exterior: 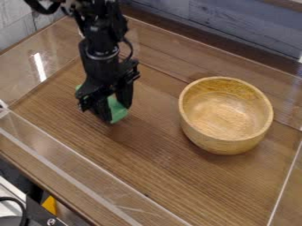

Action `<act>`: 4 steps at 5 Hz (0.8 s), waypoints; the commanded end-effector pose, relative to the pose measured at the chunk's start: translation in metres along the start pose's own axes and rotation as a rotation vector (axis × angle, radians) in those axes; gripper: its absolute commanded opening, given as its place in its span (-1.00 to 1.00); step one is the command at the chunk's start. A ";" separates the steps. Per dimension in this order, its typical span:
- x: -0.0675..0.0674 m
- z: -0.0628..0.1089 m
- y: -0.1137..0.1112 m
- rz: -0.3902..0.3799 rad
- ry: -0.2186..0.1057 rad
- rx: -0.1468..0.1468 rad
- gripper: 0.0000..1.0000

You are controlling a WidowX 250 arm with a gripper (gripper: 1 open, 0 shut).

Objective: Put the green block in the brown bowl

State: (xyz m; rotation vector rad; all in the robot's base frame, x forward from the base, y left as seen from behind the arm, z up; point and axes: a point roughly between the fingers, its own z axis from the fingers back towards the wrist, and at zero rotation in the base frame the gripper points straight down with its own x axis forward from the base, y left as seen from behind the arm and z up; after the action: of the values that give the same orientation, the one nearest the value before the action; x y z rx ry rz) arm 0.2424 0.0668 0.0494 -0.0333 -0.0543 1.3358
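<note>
Gripping is done: the gripper (pixel 109 106) has its jaws clamped on the green block (pixel 115 109), left of the brown bowl (pixel 225 114) and well apart. Transfer and release remain (bowl empty).

The upper arm is cut off by the top edge of the frame. The green block (pixel 115 109) is seen only in part: its left side is covered by a dark finger of the gripper (pixel 104 108), and the contact surfaces cannot be made out. Whether the block's underside touches the wooden table (pixel 154 168) cannot be told. Objects at the bottom-left corner are cropped and not identifiable. The background above is blurred.
</note>
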 end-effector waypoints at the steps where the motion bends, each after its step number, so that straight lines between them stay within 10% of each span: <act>1: -0.008 0.032 -0.022 -0.057 -0.043 -0.064 -1.00; 4: -0.039 0.057 -0.045 -0.176 -0.010 -0.080 -1.00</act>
State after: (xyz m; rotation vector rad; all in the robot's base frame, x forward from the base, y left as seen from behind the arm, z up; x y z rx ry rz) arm 0.2659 0.0181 0.0928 -0.0599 -0.0599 1.1671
